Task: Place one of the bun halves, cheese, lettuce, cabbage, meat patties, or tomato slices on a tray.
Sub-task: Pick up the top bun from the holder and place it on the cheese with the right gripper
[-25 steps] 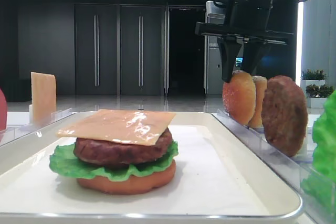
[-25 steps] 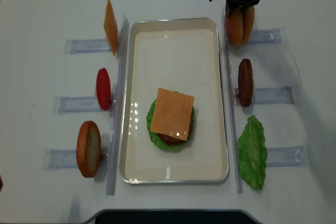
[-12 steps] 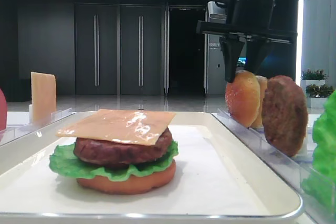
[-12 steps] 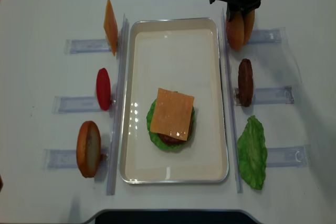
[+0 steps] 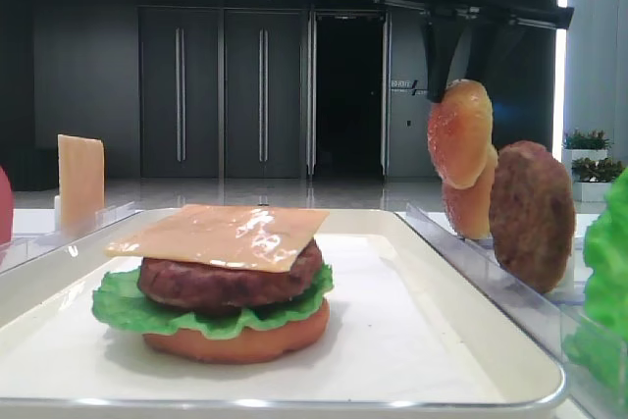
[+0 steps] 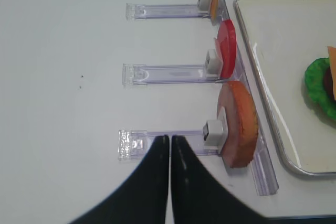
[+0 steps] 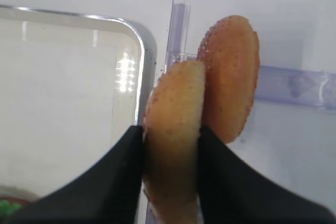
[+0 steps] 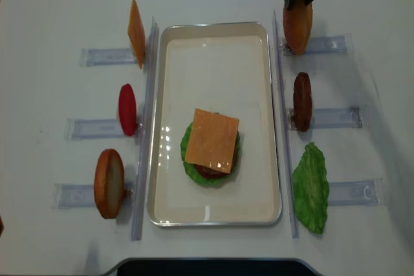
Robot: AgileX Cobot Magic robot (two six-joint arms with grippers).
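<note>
Tray (image 8: pixel 275 121): stack reaches cheese (image 8: pixel 212 140) | right gripper (image 7: pixel 170 145) clamps bun top (image 7: pixel 170 145) — lifted, unplaced | left gripper (image 6: pixel 169 145) — jaws together, empty

Low side, overhead, both sharing tray (image 8: pixel 160 127).

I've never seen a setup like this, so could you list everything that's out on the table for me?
tray: one, off-white, centre of table.
burger stack: one, bun bottom, lettuce, patty, cheese on top, in the tray.
cheese slice: one, yellow-orange, upright, left rack.
tomato slice: one, red, left rack.
bun: one, brown, near left rack.
bun halves: two, golden; one on right far rack, one lifted.
meat patty: one, dark brown, right rack.
lettuce leaf: one, green, near right.
right gripper: black, shut on the lifted bun half.
left gripper: black, shut, empty.
</note>
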